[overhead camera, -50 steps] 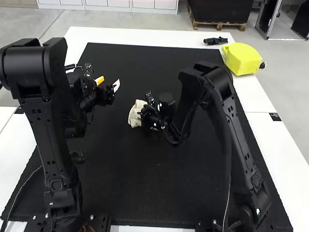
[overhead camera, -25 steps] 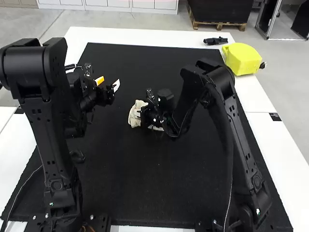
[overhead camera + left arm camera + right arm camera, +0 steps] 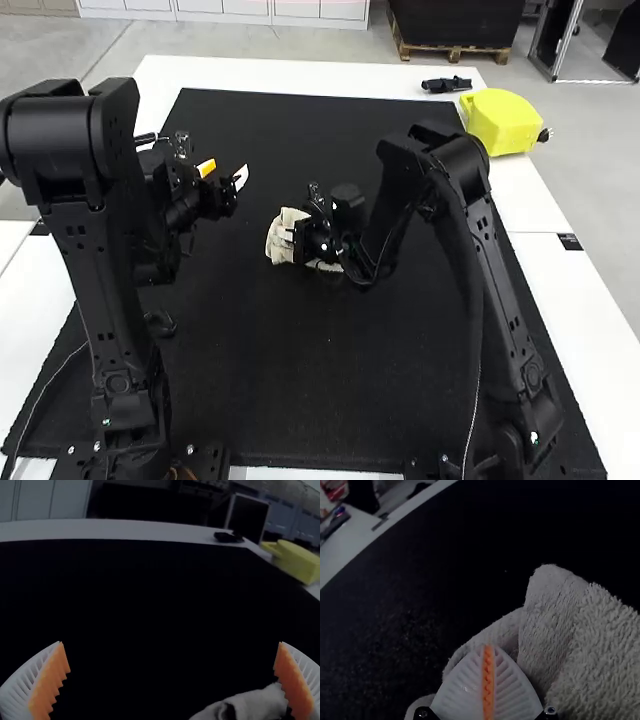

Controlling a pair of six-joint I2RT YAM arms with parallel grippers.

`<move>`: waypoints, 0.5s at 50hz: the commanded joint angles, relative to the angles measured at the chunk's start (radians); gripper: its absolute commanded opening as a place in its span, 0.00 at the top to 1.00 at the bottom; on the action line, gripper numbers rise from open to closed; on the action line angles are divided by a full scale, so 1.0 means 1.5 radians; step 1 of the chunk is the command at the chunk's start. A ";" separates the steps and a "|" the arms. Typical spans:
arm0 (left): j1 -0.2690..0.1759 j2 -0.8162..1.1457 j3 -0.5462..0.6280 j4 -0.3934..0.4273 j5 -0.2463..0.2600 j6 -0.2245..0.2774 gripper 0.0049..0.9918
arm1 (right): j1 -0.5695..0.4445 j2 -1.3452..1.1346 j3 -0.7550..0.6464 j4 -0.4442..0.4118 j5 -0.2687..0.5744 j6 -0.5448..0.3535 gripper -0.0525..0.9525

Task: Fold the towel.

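Note:
In the high view, the left gripper [image 3: 224, 173] is over the mat's left part, apart from the towel. The left wrist view shows this gripper [image 3: 171, 645] open, its fingers wide apart with nothing between them. The pale towel [image 3: 281, 238] lies bunched near the mat's middle, and the right gripper [image 3: 298, 240] is at it, hiding part of the cloth. In the right wrist view the right gripper [image 3: 488, 650] is shut, its pads together against the towel [image 3: 600, 655]; whether cloth is pinched between them is unclear. Part of the towel [image 3: 255, 704] shows in the left wrist view.
A black mat [image 3: 300, 390] covers most of the white table [image 3: 560, 290]. A yellow case [image 3: 502, 122] stands at the back right, with a small black object [image 3: 446, 85] beside it near the far edge.
The right arm's wrist has shifted slightly up and turned in the high view, with its gripper staying at the towel. The left arm and the towel's visible left part have kept still.

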 commanded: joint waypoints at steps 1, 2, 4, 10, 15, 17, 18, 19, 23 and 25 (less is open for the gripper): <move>-0.001 -0.027 0.003 0.003 -0.007 -0.007 0.03 | 0.011 -0.044 -0.017 -0.014 0.005 -0.036 0.96; -0.002 -0.027 0.003 0.003 -0.010 -0.007 0.03 | 0.011 -0.050 -0.016 -0.016 0.007 -0.043 0.96; -0.001 -0.028 0.003 0.004 -0.012 -0.007 0.03 | 0.011 -0.064 -0.010 -0.029 0.015 -0.055 0.96; -0.002 -0.027 0.003 0.007 -0.018 -0.006 0.03 | 0.009 -0.099 0.002 -0.052 0.032 -0.090 0.97; -0.007 -0.027 0.002 0.007 -0.018 -0.006 0.03 | 0.005 -0.117 0.018 -0.079 0.037 -0.100 0.97; -0.010 -0.027 0.002 0.008 -0.019 -0.007 0.03 | 0.005 -0.123 0.021 -0.082 0.039 -0.104 0.97; -0.013 -0.027 0.003 0.009 -0.018 -0.007 0.03 | 0.005 -0.126 0.025 -0.086 0.042 -0.106 0.97; -0.015 -0.028 0.002 0.009 -0.018 -0.007 0.03 | 0.005 -0.130 0.028 -0.093 0.044 -0.111 0.97; -0.013 -0.030 0.001 0.011 -0.018 -0.009 0.03 | 0.005 -0.139 0.031 -0.098 0.052 -0.117 0.97; -0.013 -0.034 0.000 0.011 -0.018 -0.007 0.03 | 0.004 -0.146 0.032 -0.097 0.058 -0.124 0.97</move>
